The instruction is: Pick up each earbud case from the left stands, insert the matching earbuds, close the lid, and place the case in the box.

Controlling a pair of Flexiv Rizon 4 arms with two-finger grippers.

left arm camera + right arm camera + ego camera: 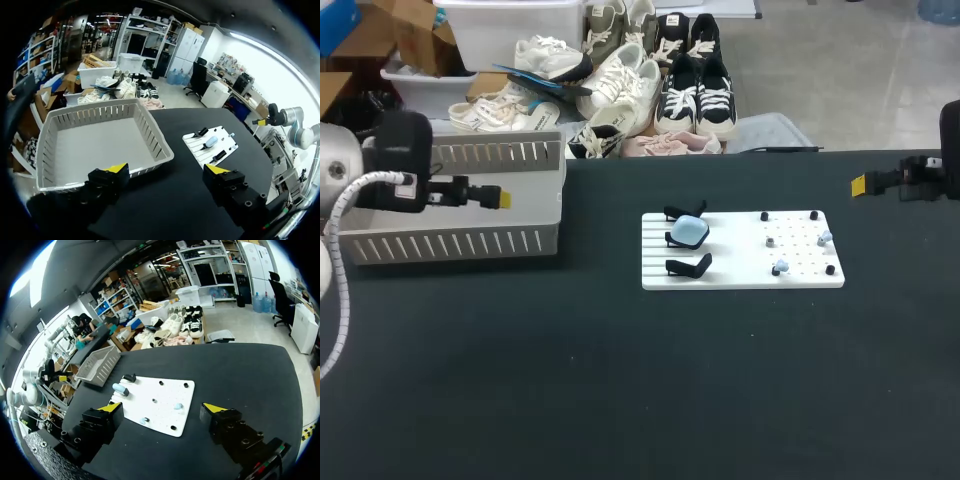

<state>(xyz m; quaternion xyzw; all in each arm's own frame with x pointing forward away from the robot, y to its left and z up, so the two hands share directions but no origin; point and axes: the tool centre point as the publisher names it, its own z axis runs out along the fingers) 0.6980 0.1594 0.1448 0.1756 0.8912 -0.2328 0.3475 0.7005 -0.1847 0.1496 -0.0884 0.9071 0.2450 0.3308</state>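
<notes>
I saw both grippers released and empty: left gripper (502, 197) by the box (450, 243) at frame left, right gripper (858, 184) at the right edge. The case (690, 232) sat on the board (740, 274), centre.

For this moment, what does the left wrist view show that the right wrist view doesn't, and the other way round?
Only the left wrist view: a look down onto the floor of the grey slotted plastic basket.
Only the right wrist view: two small pale blue earbuds on the board's pegged half.
Both: the white rectangular board, the pale blue earbud case on its middle black stand, the basket's outside and the black table.
</notes>
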